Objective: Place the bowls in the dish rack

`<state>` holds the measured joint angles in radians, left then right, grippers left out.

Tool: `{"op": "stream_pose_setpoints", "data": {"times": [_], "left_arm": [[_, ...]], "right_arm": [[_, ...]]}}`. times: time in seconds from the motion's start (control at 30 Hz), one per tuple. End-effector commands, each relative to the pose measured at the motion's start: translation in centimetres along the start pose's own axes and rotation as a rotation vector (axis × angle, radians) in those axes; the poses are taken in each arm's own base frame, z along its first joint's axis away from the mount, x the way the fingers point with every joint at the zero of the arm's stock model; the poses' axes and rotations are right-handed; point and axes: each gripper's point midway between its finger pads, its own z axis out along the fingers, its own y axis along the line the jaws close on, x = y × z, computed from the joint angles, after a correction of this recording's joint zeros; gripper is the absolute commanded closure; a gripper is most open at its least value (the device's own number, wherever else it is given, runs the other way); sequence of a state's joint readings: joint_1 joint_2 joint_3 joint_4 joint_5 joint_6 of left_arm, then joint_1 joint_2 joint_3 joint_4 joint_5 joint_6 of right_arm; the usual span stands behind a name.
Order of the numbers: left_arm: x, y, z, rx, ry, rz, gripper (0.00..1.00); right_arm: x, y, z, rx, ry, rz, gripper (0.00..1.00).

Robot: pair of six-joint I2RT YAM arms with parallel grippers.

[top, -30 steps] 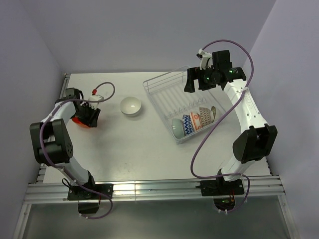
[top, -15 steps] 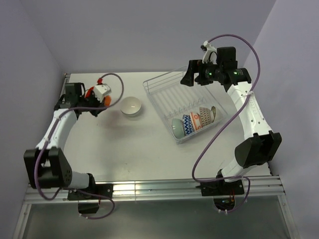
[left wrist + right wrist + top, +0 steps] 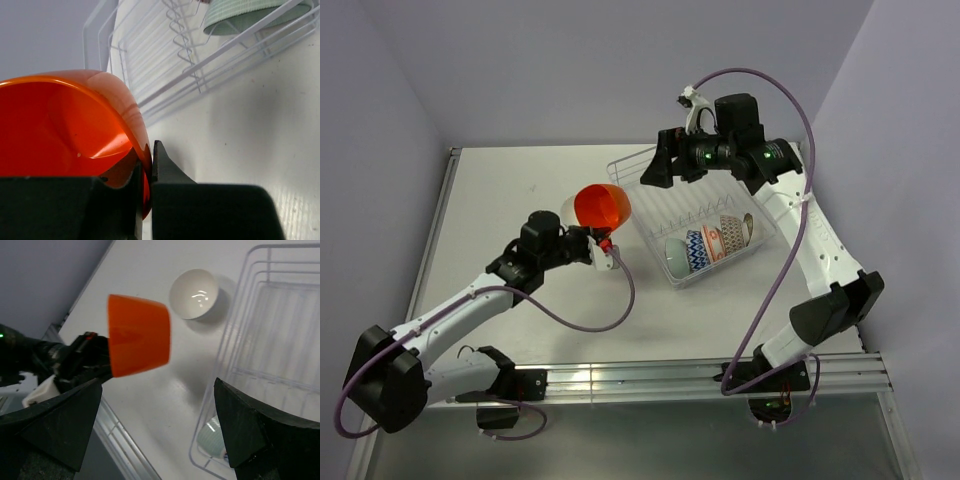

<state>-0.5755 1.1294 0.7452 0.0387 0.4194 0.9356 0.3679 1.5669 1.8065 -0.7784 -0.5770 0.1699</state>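
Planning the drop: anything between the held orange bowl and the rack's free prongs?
Possibly the open right end effector, hanging over the far end of the clear wire dish rack; the plain orange-red round bowl has otherwise open air.

On table (image 3: 510,190): dish rack (image 3: 665,205), white bowl (image 3: 194,293) (nearby).

Glossy orange-red bowl (image 3: 601,206), white bowl (image 3: 194,293), teal bowl (image 3: 675,257), clear rack (image 3: 665,205)

A white table (image 3: 660,320) sits boxed in by 3 plain lavender walls: a back wall (image 3: 570,70), a left wall (image 3: 370,150) and a right wall (image 3: 910,150). Ribbed aluminium rails (image 3: 640,378) run along its near edge, with a grey surface (image 3: 650,440) below them. A narrow metal strip (image 3: 448,190) lines its left edge.
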Motion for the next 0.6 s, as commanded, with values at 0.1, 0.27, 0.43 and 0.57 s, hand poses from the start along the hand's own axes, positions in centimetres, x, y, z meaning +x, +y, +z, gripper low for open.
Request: {"op": "stream_pose_setpoints", "data": {"times": [0.1, 0.27, 0.43, 0.57], "left_arm": [[-6.3, 5.0, -0.4, -0.246, -0.164, 0.203, 1.0], [-8.0, 5.3, 0.2, -0.253, -0.202, 0.198, 1.0], [-8.7, 4.9, 0.7, -0.237, -0.215, 0.195, 1.0], [-9.5, 4.7, 1.0, -0.231, -0.232, 0.178, 1.0]], "right_arm": [[0.4, 4.5, -1.9, -0.142, -0.008, -0.022, 0.0], [1.6, 6.2, -1.7, -0.259, 0.034, -0.102, 0.0], [1.9, 6.5, -0.7, -0.251, 0.033, -0.099, 0.0], [2.0, 5.9, 0.1, -0.175, 0.035, -0.13, 0.0]]}}
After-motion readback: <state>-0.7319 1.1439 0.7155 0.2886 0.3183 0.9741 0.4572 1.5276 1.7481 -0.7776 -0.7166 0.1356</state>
